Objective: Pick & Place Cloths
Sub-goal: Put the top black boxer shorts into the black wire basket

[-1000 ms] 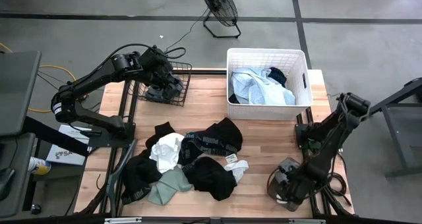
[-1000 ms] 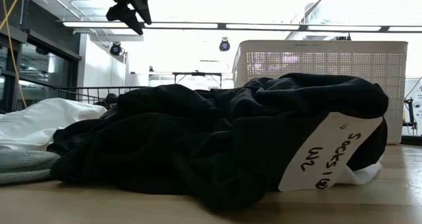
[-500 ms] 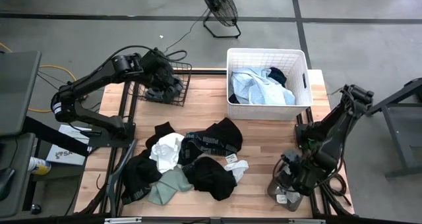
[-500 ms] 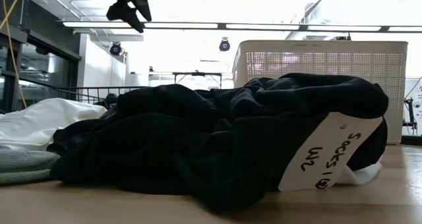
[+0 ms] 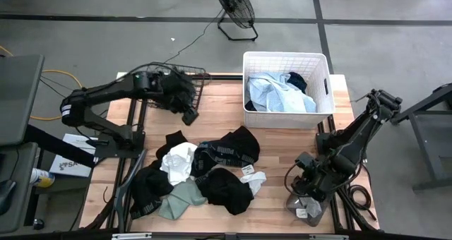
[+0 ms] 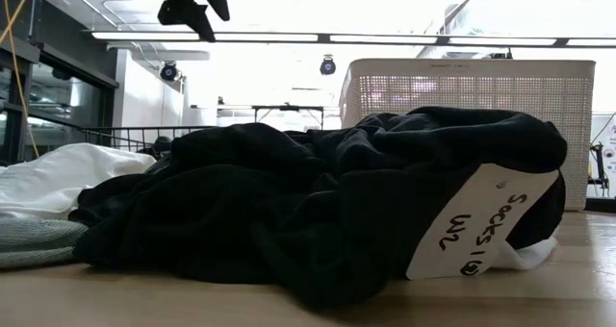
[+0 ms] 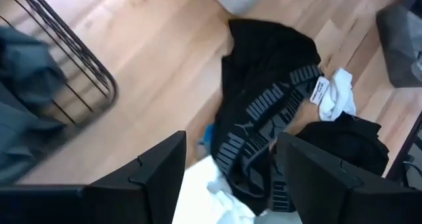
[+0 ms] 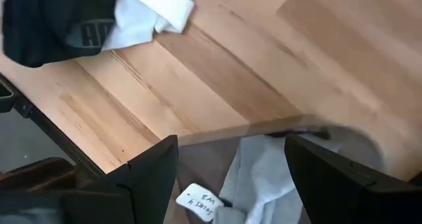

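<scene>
The cloths lie heaped on the table's near middle: a black one with grey lettering (image 5: 226,150) (image 7: 264,118), a white one (image 5: 178,159), a sage green one (image 5: 176,201) and more black ones (image 5: 226,189) (image 6: 337,212). Pale blue and navy cloth (image 5: 279,92) fills the white laundry basket (image 5: 247,78). My left gripper (image 5: 189,116) (image 7: 231,145) is open. It hangs in the air just right of the black wire basket (image 5: 198,72), above bare wood and the lettered cloth. My right gripper (image 5: 305,185) (image 8: 231,145) is open above a white tagged cloth (image 8: 257,178) at the near right corner.
The wire basket (image 7: 86,72) holds grey cloth (image 7: 26,59). A small white sock with a paper tag (image 5: 253,176) (image 7: 333,95) lies at the pile's right. A grey thing (image 5: 302,210) sits at the near right corner. Bare wood lies between the pile and the laundry basket (image 6: 462,87).
My left gripper has swung out from over the wire basket toward the table's near edge and the cloth pile. My right gripper has drawn up and away from the grey thing at the near right corner. The cloths have stayed where they were.
</scene>
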